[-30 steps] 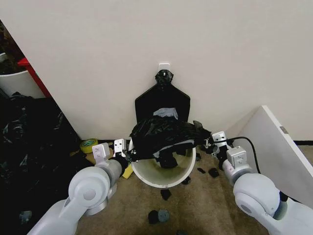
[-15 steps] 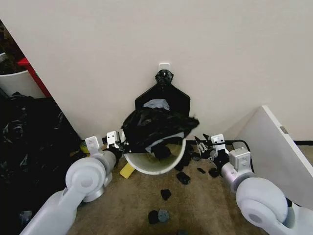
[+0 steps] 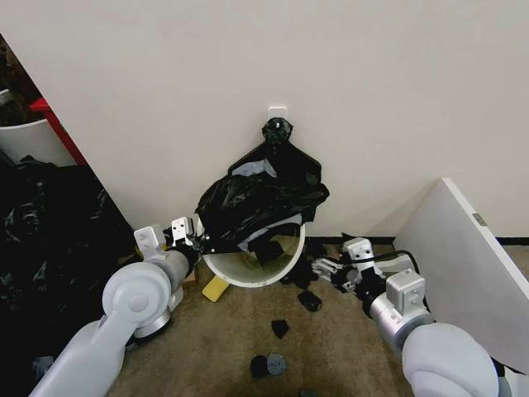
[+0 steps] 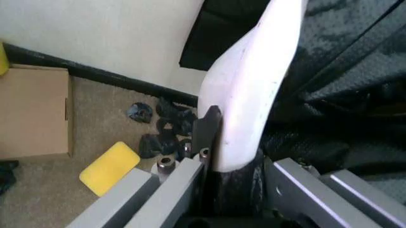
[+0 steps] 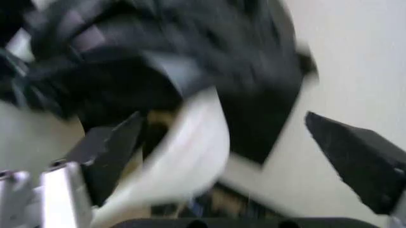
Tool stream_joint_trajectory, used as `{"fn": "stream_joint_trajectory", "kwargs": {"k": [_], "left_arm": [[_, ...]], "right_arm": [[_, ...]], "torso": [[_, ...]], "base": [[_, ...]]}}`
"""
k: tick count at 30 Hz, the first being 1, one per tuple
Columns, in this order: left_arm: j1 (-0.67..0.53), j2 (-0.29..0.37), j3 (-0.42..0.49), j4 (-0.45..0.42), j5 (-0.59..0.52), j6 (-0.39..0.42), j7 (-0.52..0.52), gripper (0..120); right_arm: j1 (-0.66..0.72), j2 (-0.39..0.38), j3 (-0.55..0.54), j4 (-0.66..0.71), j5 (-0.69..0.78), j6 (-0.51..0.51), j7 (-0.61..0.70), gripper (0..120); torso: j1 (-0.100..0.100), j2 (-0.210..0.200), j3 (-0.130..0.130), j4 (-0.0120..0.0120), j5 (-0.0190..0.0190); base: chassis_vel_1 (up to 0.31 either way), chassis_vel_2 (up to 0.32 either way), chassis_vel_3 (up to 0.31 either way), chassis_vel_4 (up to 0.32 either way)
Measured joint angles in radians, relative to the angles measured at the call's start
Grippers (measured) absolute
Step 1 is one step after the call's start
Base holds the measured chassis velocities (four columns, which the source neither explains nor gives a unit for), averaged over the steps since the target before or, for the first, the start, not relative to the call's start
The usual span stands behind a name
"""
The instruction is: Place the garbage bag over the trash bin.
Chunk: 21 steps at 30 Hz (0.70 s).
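The pale trash bin [image 3: 248,275] stands upright, its mouth facing up. The glossy black garbage bag [image 3: 256,198] is bunched over the upper, far part of the rim. My left gripper [image 3: 198,241] is at the bin's left rim. In the left wrist view it [image 4: 238,156] is shut on the bin's rim [image 4: 254,85] with bag plastic [image 4: 343,95] pinched against it. My right gripper [image 3: 324,269] is at the bin's right, open and holding nothing. In the right wrist view its fingers [image 5: 114,142] are spread wide before the rim [image 5: 190,152] and bag [image 5: 159,57].
A flat black sheet [image 3: 307,169] hangs from a knot [image 3: 278,130] on the wall behind the bin. A heap of black plastic [image 3: 50,248] fills the left. A white board [image 3: 463,256] leans on the right. A yellow pad [image 3: 215,288] and black scraps [image 3: 279,327] lie on the carpet.
My right gripper has let go of the bag and moved up and to the left. The left gripper has shifted the bin left and towards the wall, and the bag has bunched up higher.
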Motion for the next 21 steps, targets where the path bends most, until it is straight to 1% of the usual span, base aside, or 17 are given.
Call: {"fn": "stream_joint_trajectory", "kwargs": {"k": [2, 4, 6, 7, 9, 11, 12, 15, 18, 19, 21], "left_arm": [[0.004, 0.000, 0.002, -0.002, 0.001, 0.001, 0.000, 0], [0.006, 0.000, 0.005, -0.002, 0.002, 0.001, -0.001, 0], [0.006, 0.001, 0.007, -0.002, 0.003, 0.001, -0.001, 0], [0.002, 0.001, 0.017, -0.001, 0.006, 0.001, -0.001, 0], [-0.003, 0.000, 0.027, -0.001, 0.006, 0.002, -0.001, 0], [-0.004, -0.001, 0.031, 0.000, 0.007, 0.002, -0.001, 0], [-0.004, -0.001, 0.031, 0.000, 0.007, 0.002, -0.001, 0], [-0.004, -0.003, 0.034, 0.001, 0.009, 0.002, -0.002, 0], [-0.005, -0.007, 0.038, 0.005, 0.011, 0.002, -0.002, 0], [-0.005, -0.007, 0.038, 0.005, 0.011, 0.002, -0.002, 0], [-0.008, -0.009, 0.042, 0.008, 0.014, 0.003, -0.002, 0]], "right_arm": [[0.005, 0.000, -0.006, 0.000, -0.073, 0.040, -0.051, 100], [0.010, 0.000, -0.008, 0.000, -0.100, 0.056, -0.076, 100], [0.012, -0.001, -0.009, 0.000, -0.113, 0.060, -0.086, 100], [0.015, -0.005, -0.009, 0.000, -0.142, 0.062, -0.102, 99], [0.021, -0.011, -0.009, -0.003, -0.176, 0.056, -0.114, 97], [0.027, -0.015, -0.014, -0.014, -0.203, 0.048, -0.125, 90], [0.027, -0.015, -0.014, -0.014, -0.203, 0.048, -0.125, 90], [0.034, -0.018, -0.020, -0.022, -0.224, 0.032, -0.132, 78], [0.042, -0.023, -0.024, -0.032, -0.237, 0.008, -0.133, 64], [0.042, -0.023, -0.024, -0.032, -0.237, 0.008, -0.133, 64], [0.042, -0.029, -0.024, -0.036, -0.241, 0.000, -0.132, 53]], "torso": [[0.000, 0.000, 0.000, -0.0001, 0.0001], [0.000, 0.000, 0.000, -0.0001, 0.0000], [0.000, 0.000, 0.000, -0.0001, 0.0000], [0.000, 0.000, 0.000, 0.0000, 0.0000], [0.000, 0.000, 0.000, -0.0004, 0.0000], [0.000, 0.000, 0.000, -0.0002, 0.0001], [0.000, 0.000, 0.000, -0.0002, 0.0001], [0.000, 0.000, 0.000, -0.0001, 0.0000], [0.000, 0.000, 0.000, -0.0001, 0.0001], [0.000, 0.000, 0.000, -0.0001, 0.0001], [0.000, 0.000, 0.000, -0.0001, 0.0001]], "base": [[0.000, 0.000, 0.000, 0.000], [0.000, 0.000, 0.000, 0.000], [0.000, 0.000, 0.000, 0.000], [0.000, 0.000, 0.000, 0.000], [0.000, 0.000, 0.000, 0.000], [0.000, 0.000, 0.000, 0.000], [0.000, 0.000, 0.000, 0.000], [0.000, 0.000, 0.000, 0.000], [0.000, 0.000, 0.000, 0.000], [0.000, 0.000, 0.000, 0.000], [0.000, 0.000, 0.000, 0.000]]}}
